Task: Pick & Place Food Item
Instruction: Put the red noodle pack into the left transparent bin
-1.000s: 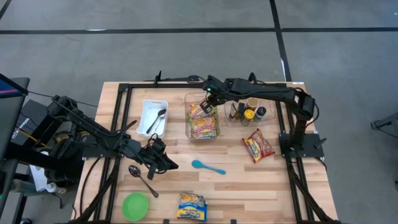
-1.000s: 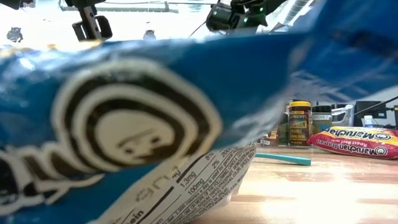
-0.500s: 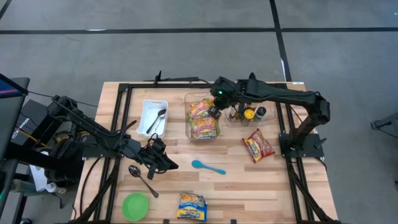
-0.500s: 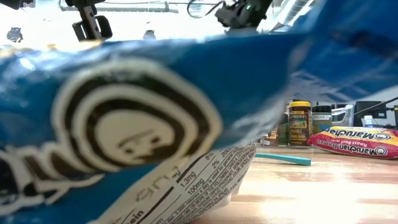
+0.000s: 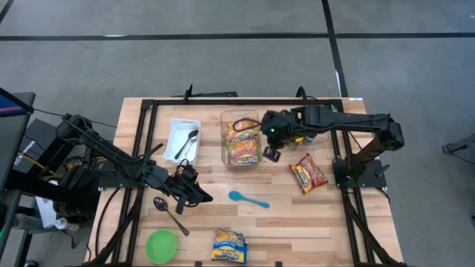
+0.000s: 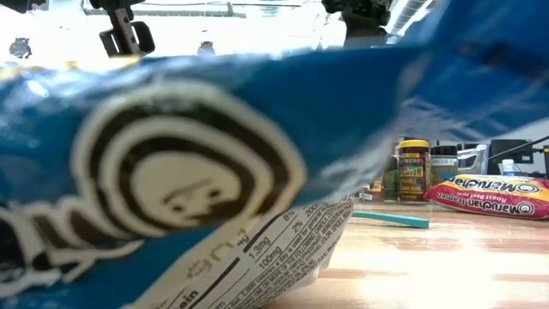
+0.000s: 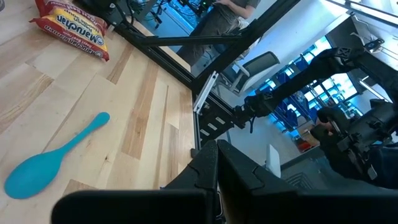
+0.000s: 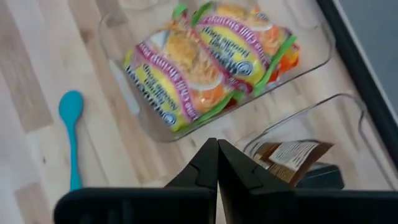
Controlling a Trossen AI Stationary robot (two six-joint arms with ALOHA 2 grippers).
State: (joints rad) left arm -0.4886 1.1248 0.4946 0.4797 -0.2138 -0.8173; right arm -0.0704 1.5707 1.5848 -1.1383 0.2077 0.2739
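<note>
Noodle packets [image 5: 243,141] lie in a clear tray [image 5: 223,137] on the worktop [image 5: 297,222]. Right gripper [image 5: 272,153] hangs beside the tray, fingers pressed together and empty. Another packet [image 5: 307,174] lies nearby. Left gripper [image 5: 205,198] rests near a teal spoon [image 5: 248,198], fingers closed and empty.

A robotics lab: framed wooden table [image 5: 282,230] on grey concrete floor [image 5: 223,67], monitors [image 7: 292,102] behind
</note>
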